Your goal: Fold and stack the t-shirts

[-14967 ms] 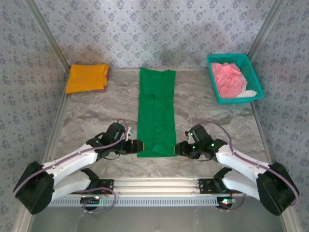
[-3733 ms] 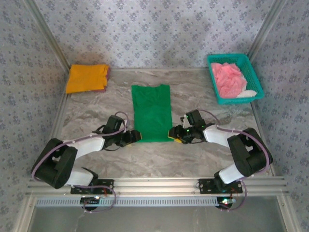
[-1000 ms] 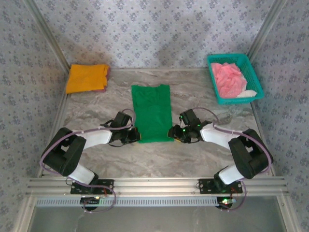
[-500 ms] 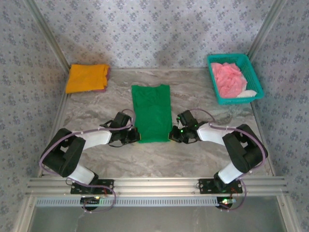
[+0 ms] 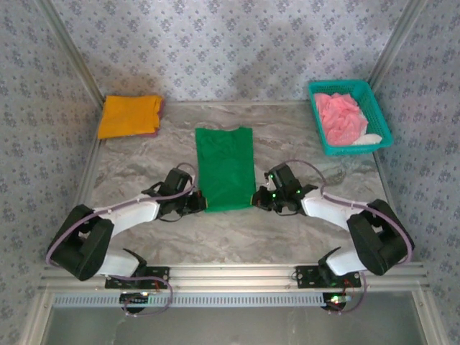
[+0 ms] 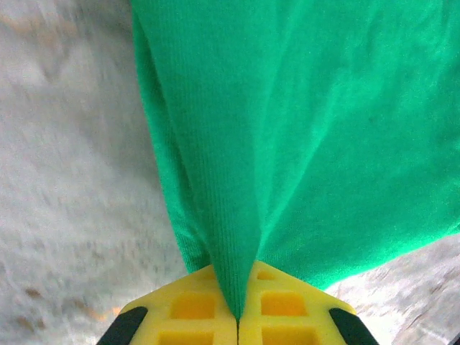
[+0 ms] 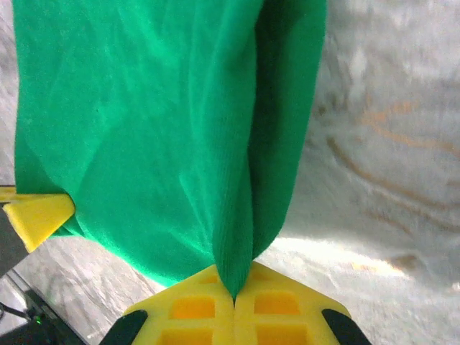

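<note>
The green t-shirt (image 5: 226, 167) lies folded into a short rectangle in the middle of the table. My left gripper (image 5: 200, 202) is shut on its near left corner; in the left wrist view green cloth (image 6: 287, 129) is pinched between the yellow fingers (image 6: 188, 307). My right gripper (image 5: 256, 199) is shut on the near right corner, a fold of the green t-shirt (image 7: 165, 136) caught between its yellow pads (image 7: 277, 310). The orange-yellow t-shirt (image 5: 129, 115) lies folded at the back left. The pink t-shirt (image 5: 339, 118) is bunched in the basket.
The teal mesh basket (image 5: 383, 118) stands at the back right with a bit of white cloth (image 5: 366, 139) at its near end. Patterned walls close the back and both sides. A metal rail (image 5: 237, 273) runs along the near edge.
The right gripper has shut on the shirt's near right corner. Both arms have shifted slightly; the left has also shut on the near left corner.
</note>
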You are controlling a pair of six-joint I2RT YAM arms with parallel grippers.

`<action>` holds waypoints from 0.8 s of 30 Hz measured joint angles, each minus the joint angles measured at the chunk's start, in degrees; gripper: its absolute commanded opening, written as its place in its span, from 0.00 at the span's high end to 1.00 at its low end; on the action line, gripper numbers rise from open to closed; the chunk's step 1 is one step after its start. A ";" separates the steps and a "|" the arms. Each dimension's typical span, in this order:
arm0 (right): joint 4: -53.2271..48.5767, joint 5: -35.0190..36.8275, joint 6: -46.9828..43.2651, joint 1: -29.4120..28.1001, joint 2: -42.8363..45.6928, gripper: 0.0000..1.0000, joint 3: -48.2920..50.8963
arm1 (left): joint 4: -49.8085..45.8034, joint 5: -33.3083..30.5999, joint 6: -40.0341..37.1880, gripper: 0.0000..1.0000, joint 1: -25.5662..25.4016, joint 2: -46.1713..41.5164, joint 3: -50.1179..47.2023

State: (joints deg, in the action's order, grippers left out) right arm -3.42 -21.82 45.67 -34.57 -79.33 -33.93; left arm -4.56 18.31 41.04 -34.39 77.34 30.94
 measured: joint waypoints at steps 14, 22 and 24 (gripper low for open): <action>-10.32 5.44 2.03 -7.06 18.47 1.00 1.60 | -11.54 -4.72 4.63 1.00 -6.21 -21.29 -0.09; -12.70 4.24 -4.52 2.19 6.49 1.00 -15.47 | -11.76 -0.26 -2.95 1.00 1.77 -8.17 16.20; -12.87 3.28 -6.99 4.24 2.60 1.00 -20.70 | -11.72 1.22 -5.14 1.00 4.35 -5.18 19.82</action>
State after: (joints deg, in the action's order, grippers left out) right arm -16.29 -18.55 38.68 -30.33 -76.73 -54.63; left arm -16.27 19.53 35.90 -30.04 72.16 50.76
